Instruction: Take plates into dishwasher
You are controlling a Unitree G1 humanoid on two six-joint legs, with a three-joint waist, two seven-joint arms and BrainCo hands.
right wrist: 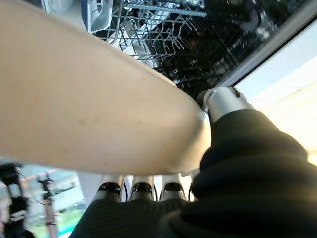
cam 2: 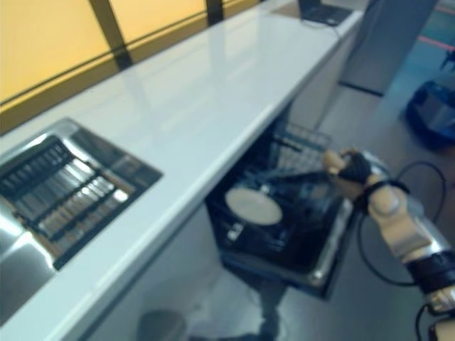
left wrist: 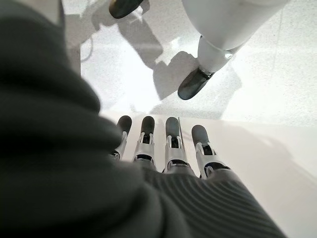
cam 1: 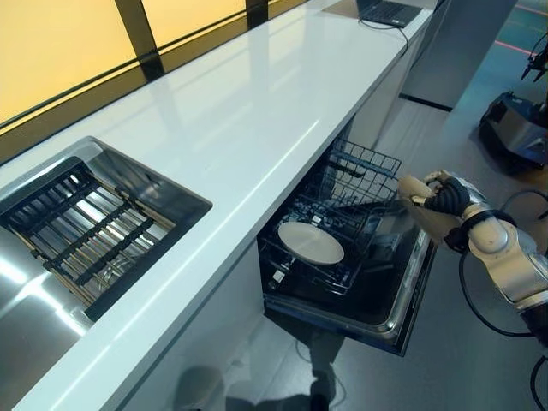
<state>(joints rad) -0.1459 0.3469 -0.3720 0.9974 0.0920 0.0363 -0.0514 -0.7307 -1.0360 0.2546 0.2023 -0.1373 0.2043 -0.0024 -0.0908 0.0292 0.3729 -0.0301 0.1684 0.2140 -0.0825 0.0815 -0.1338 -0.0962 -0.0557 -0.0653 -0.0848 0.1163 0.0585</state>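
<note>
- A long white countertop (cam 1: 257, 111) runs away from the camera beneath a row of amber-lit window panels (cam 1: 51, 51) split by dark frames.
- A steel sink (cam 1: 90, 227) is sunk into the near left of the counter, with a slatted dark rack (cam 1: 81, 235) lying inside the basin.
- At the far end of the counter sits an open laptop (cam 1: 385, 12), a dark cable trailing from it along the counter edge.
- The floor (cam 1: 462, 342) is grey; a dark wheeled machine (cam 1: 518, 124) stands well off at the far right of the room.
- Under the counter the dishwasher (cam 1: 377, 308) is open, its door dropped flat and its wire rack (cam 1: 342, 214) drawn out over the door.
- One white plate (cam 1: 310, 242) already lies flat in the near part of that rack.
- The right hand (cam 1: 445, 199) hangs beside the right edge of the rack, above the open door, its fingers and thumb clamped on a second, cream-coloured plate (right wrist: 94, 99).
- In the right wrist view that cream-coloured plate fills most of the frame, the thumb (right wrist: 223, 101) pressed on its rim and the fingers tucked beneath it, with the rack's tines showing past it.
- The held plate is just beside the rack and not yet set down in it.
- The left hand (left wrist: 163, 148) shows only in its own wrist view, fingers straight side by side, holding nothing, the pale floor beyond them.
</note>
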